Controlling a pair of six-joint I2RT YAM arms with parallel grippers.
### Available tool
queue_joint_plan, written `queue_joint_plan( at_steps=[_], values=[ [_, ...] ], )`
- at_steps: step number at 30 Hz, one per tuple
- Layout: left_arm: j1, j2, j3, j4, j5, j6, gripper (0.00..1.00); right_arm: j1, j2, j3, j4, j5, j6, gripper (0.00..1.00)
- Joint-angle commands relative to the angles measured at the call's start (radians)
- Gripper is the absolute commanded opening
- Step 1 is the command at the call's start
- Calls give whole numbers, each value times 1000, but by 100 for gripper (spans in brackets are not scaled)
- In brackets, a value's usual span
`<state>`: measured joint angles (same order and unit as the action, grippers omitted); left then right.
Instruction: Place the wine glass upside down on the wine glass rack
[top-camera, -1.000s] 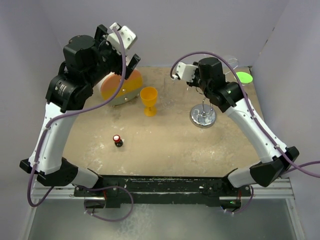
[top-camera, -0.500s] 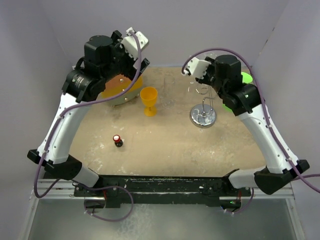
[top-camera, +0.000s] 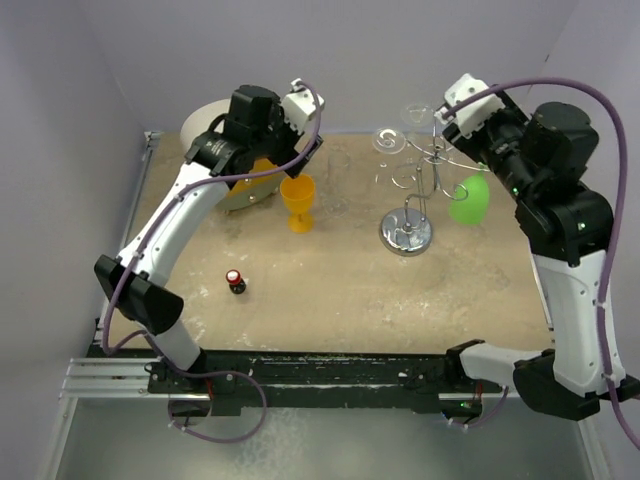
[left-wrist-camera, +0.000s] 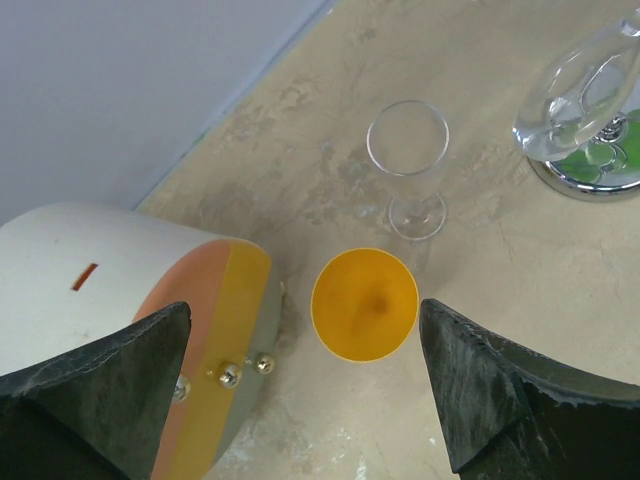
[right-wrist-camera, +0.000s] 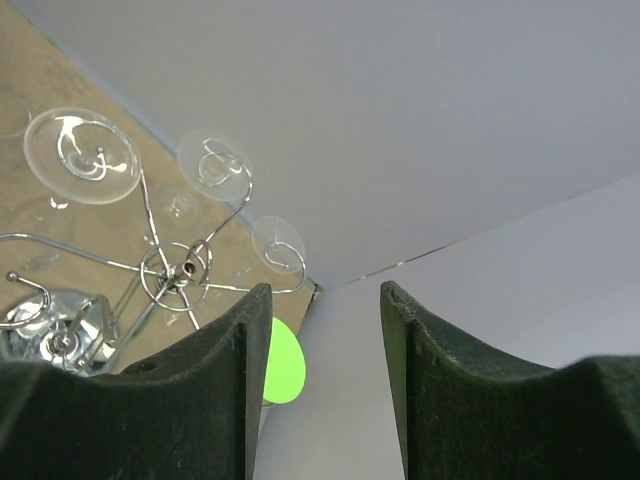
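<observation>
- Nearest on the table (top-camera: 330, 290): small red-capped bottle (top-camera: 234, 281), upright, well apart from the rest.
- Further in, right of centre: rack (top-camera: 405, 235) on its round chrome base.
- Left of that: yellow goblet (left-wrist-camera: 364, 304), upright — left hand (left-wrist-camera: 300, 318) above it, spread wide, gripping nothing.
- Just beyond the goblet: clear wine glass (left-wrist-camera: 415, 212), upright on the table, not on the rack.
- Left of the goblet: white drum (left-wrist-camera: 120, 260) on its side.
- Farthest, up high: right hand (right-wrist-camera: 320, 300) by the rack top, fingers parted, empty — four hung glasses (right-wrist-camera: 82, 155) foot-up on the arms.
</observation>
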<state>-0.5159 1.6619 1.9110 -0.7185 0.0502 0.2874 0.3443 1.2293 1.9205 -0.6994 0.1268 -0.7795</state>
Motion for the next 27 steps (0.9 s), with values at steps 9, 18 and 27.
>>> queue_joint_plan(
  at_steps=[9,18,27],
  values=[
    [80,174,48,-61,156,35,91,-91,-8,30,-9,-119,95,51],
    [90,286,105,-151,147,101,73,-113,2,20,-17,-127,93,51],
    [109,405,209,-271,140,133,62,-117,36,53,-42,-139,94,51]
  ],
)
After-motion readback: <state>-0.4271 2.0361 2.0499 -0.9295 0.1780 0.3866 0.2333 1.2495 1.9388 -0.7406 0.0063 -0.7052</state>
